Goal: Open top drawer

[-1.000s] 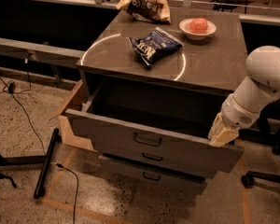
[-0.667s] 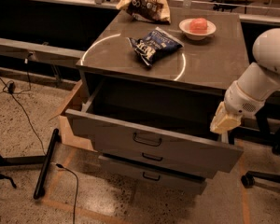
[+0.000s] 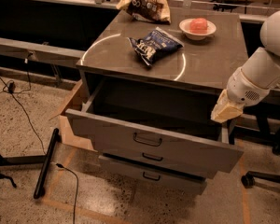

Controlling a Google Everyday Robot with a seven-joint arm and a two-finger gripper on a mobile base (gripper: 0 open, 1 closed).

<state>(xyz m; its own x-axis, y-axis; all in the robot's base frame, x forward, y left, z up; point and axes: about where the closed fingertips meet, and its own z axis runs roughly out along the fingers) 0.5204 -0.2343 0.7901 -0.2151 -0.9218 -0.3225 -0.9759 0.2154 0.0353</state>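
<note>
The top drawer (image 3: 130, 132) is the largest of three grey drawers in the cabinet and stands pulled far out, showing its plain grey inside. Its small dark loop handle (image 3: 147, 139) sits in the middle of the flat front. My gripper (image 3: 225, 111), tan at the tip of a white arm, hangs above the drawer's right front corner, under the cabinet top's right edge, apart from the handle. The two shorter drawers (image 3: 151, 164) below stick out only slightly.
On the cabinet top (image 3: 210, 64) lie a blue snack bag (image 3: 154, 45), a brown snack bag (image 3: 144, 3) and a white bowl (image 3: 197, 28) with something red in it. A cardboard box (image 3: 69, 120) stands left of the cabinet. A black bar (image 3: 45, 164) and cables lie on the floor. A chair base (image 3: 263, 176) is at the right.
My gripper has risen from the open drawer's front right corner. The drawer has stayed open at the same reach.
</note>
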